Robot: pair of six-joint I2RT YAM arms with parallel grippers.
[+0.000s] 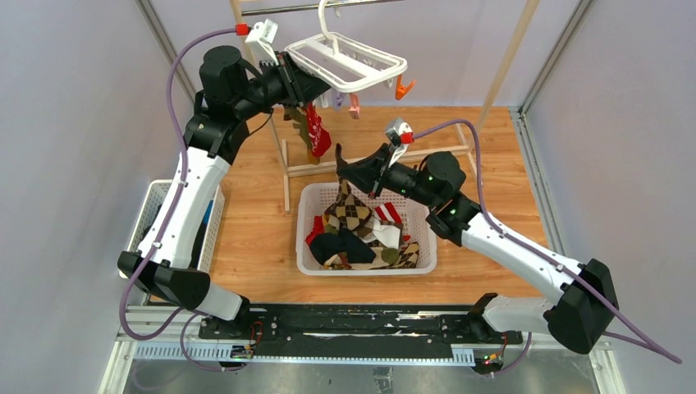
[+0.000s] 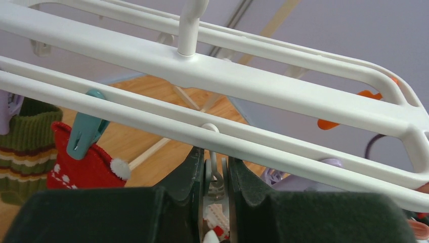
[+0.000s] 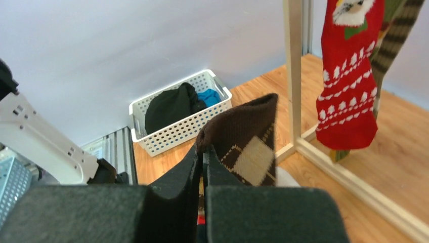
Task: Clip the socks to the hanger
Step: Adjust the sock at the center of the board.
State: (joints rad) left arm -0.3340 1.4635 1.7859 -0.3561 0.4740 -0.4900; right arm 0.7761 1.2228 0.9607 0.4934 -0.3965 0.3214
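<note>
Left claw (image 2: 215,163): together, pinched on a pale clip (image 2: 214,178) that dangles from the near rail of the white drying hanger (image 2: 263,83). You cannot see from the left wrist view whether the clip's mouth is sprung apart.
Right claw (image 3: 204,154): together, clamped on the brown argyle sock (image 3: 248,147) just below its cuff. A short length of cuff stands up past the fingertips.
Sock position: it hangs from the right claw over the white basket (image 1: 367,268) on the counter (image 1: 246,230). Its lower end trails down onto the pile of socks (image 1: 361,246).
Sock axis: roughly upright, cuff uppermost, toe end down.
Already hung: the red sock (image 2: 86,169) under a teal clip (image 2: 86,131), with the olive-striped sock (image 2: 23,142) just beside it.
Governing relation: from your right claw, the held clip lies higher, farther from the arm bases and to the left. The red sock hangs between the two.
Nearer arm: the left is at the clip, and the right alone carries the sock.
Assessment: you must raise the cuff up and leftward to the clip's mouth.
Hazard: brushing the red sock on the way, or swinging the hanger.
</note>
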